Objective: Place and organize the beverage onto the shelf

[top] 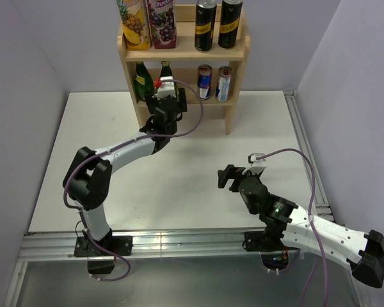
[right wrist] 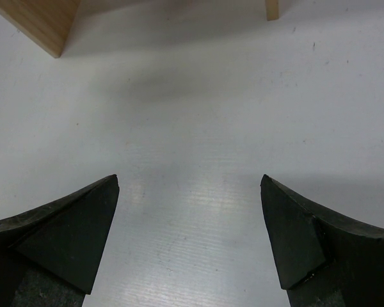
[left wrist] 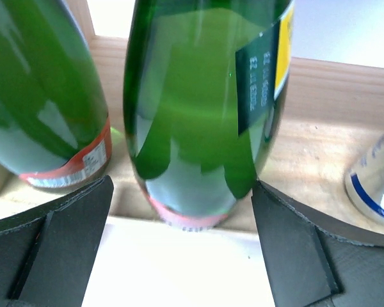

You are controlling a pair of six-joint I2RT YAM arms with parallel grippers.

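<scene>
The shelf [top: 179, 55] stands at the far edge of the white surface [top: 256, 128], its side panels resting on it. On the upper tier are 2 juice cartons, one with a pineapple picture [top: 134, 22] and one with grapes [top: 162, 22], and to their right 2 tall black cans [top: 205, 25] [top: 230, 22]. The lower tier holds 2 green bottles on the left and 2 blue-and-silver cans [top: 205, 81] [top: 224, 83] on the right, all upright.

The left arm reaches across the surface to the lower tier. In its wrist view the left tool [left wrist: 182, 185] is spread wide around the base of the right green bottle [left wrist: 198, 96], which stands on the wooden board near its front edge. The black fingers [left wrist: 64, 236] sit on either side of the bottle: the one on the left of the view is clearly apart from the glass, and the one on the right is at the bottle's edge – whether it touches I cannot tell. The left green bottle [left wrist: 45, 96] stands just beside, outside the fingers, and part of a blue-and-silver can shows at the right edge.

The right arm lies low near the front right of the surface, well apart from the shelf. The right tool [right wrist: 189, 182] is spread wide with nothing between its fingers – it hangs over bare surface and faces the shelf's feet.
</scene>
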